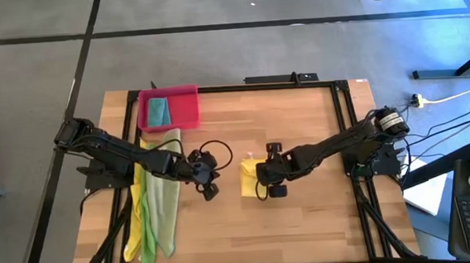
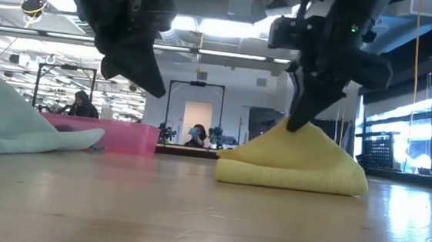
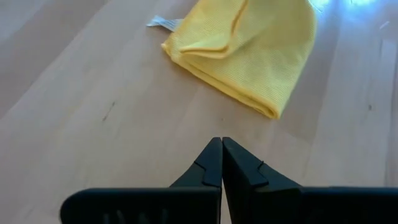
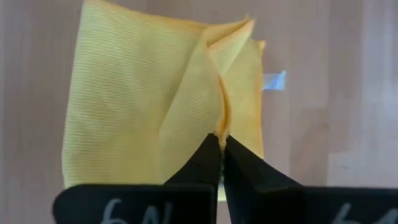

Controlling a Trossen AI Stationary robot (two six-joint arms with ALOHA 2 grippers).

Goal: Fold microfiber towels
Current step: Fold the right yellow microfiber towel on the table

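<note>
My right wrist camera shows what the overhead does not: my right gripper (image 4: 221, 142) is pinched shut on a raised crease of the folded yellow towel (image 4: 143, 99), whose white tag (image 4: 273, 81) pokes out at one edge, and the low view shows the cloth tented up to a peak under those fingers. My left gripper (image 1: 206, 183) hangs empty with fingers pressed together, just off the towel's 9 o'clock side near table centre. Farther out, yellow and green towels (image 1: 153, 203) lie heaped at the table's 9 o'clock edge, and a teal towel (image 1: 158, 111) sits in the pink tray (image 1: 185, 110) at 11 o'clock.
</note>
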